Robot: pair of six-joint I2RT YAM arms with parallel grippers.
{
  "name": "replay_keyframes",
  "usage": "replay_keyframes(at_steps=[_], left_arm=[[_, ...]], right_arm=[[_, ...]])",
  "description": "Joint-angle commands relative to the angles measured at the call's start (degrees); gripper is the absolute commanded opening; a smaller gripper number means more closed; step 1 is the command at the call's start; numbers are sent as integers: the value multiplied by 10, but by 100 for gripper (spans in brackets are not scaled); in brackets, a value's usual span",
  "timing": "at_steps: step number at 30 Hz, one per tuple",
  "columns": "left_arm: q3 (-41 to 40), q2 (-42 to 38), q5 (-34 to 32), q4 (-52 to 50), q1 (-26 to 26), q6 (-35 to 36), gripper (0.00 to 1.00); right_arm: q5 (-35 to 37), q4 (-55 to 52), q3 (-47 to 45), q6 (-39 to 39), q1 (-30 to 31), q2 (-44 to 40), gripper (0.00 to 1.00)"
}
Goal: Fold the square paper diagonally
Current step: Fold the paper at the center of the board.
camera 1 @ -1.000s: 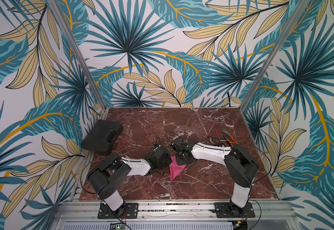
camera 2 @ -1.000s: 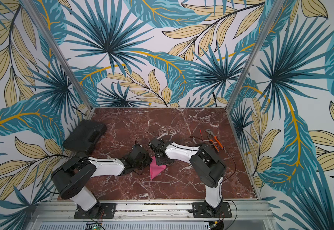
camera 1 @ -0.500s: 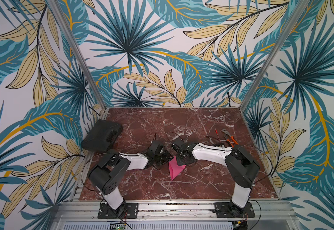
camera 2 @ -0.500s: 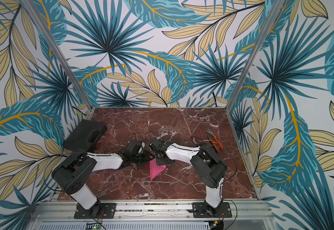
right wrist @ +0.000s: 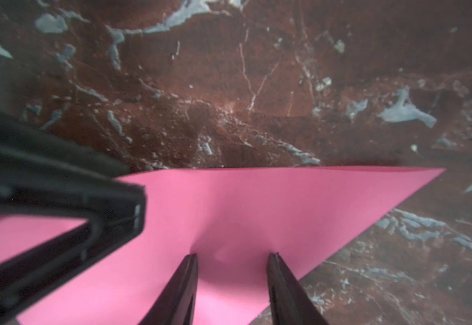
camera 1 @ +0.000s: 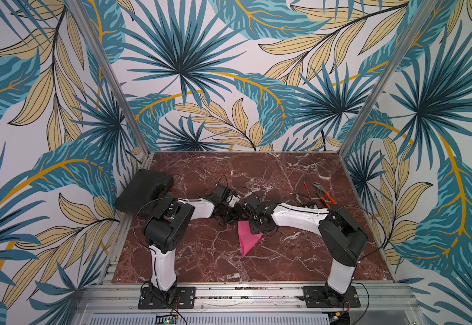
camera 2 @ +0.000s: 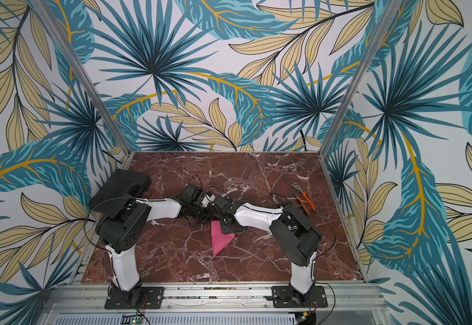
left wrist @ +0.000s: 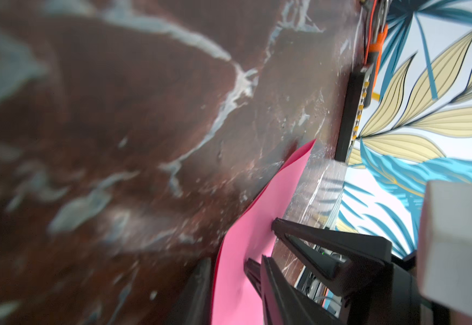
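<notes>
Square paper (camera 1: 247,239): lies flat near the middle of the table (camera 1: 285,174), between both arms, triangular in outline.
Right gripper (right wrist: 233,255): jaws parted, both tips pressing down on the sheet.
Left gripper (left wrist: 227,263): jaws parted astride one edge, clamping nothing.
Judgement: the sheet is light and limp, creases readily and is likely to slide on polished marble. It is best pinched at a corner while the other tips pin it.

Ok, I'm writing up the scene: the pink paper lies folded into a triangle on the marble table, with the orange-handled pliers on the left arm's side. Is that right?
Not quite: the orange-handled pliers lie on the side of the right arm, as both top views show. The pink paper does lie folded into a triangle on the marble table.
</notes>
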Motion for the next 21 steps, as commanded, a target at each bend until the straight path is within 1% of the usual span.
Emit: replay_keyframes(at_steps=[1, 5, 8, 11, 16, 18, 21], left_arm=[[27, 46, -5, -123, 3, 81, 35], [57, 69, 5, -156, -1, 113, 34], [66, 78, 10, -177, -10, 134, 35], [65, 81, 1, -190, -16, 152, 38], [65, 83, -14, -218, -25, 186, 38], [63, 82, -18, -218, -29, 189, 36], [64, 78, -27, -213, -33, 191, 30]], right_arm=[[-11, -8, -25, -9, 2, 12, 44], [-13, -5, -25, -9, 2, 13, 44], [-13, -4, -26, -9, 1, 13, 44], [-14, -3, -25, -10, 2, 13, 44], [-17, -2, -25, -11, 2, 13, 44], [-18, 0, -24, -11, 2, 13, 44], [-23, 1, -23, -12, 2, 14, 44]])
